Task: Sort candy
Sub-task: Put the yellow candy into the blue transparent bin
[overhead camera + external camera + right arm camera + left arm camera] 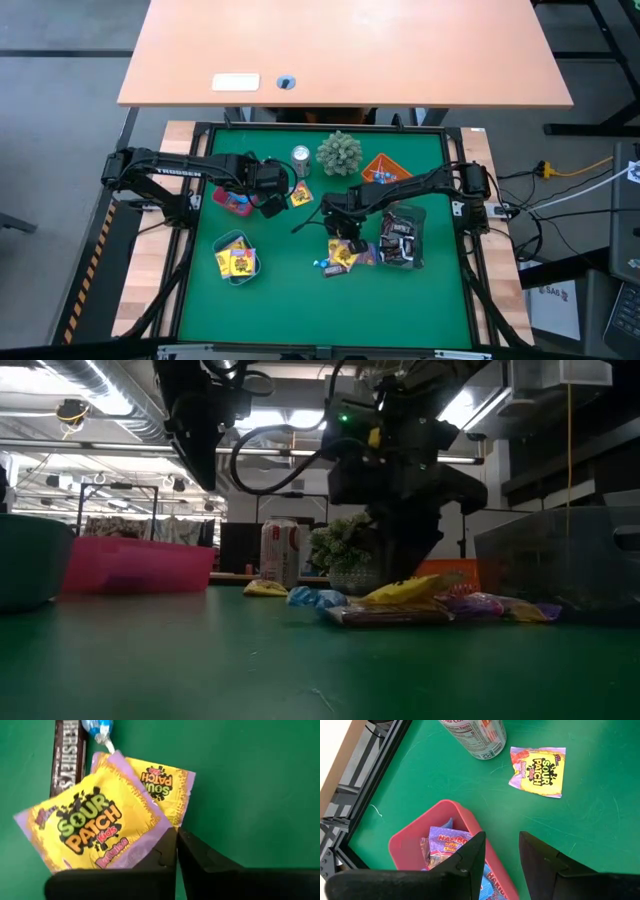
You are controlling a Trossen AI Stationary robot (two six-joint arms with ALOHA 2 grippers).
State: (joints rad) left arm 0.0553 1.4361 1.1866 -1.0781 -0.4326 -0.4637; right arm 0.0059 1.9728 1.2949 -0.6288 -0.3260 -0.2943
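Yellow packet (95, 827) pinched at its corner by the right gripper (176, 851), beside the brown bar (67, 760) (thin hold): it could slip, dragging its neighbour (167, 787). Left gripper (501, 851) hangs half-open, empty, over the mat beside the pink tray (402, 837).

Even, bright light from overhead on the green mat (300, 300), shadows soft and short. Low down it's dim: ceiling strip lights (110, 405) glare from behind, turning the arms to silhouettes. Up close, the yellow packet (95, 830) looks slightly soft.
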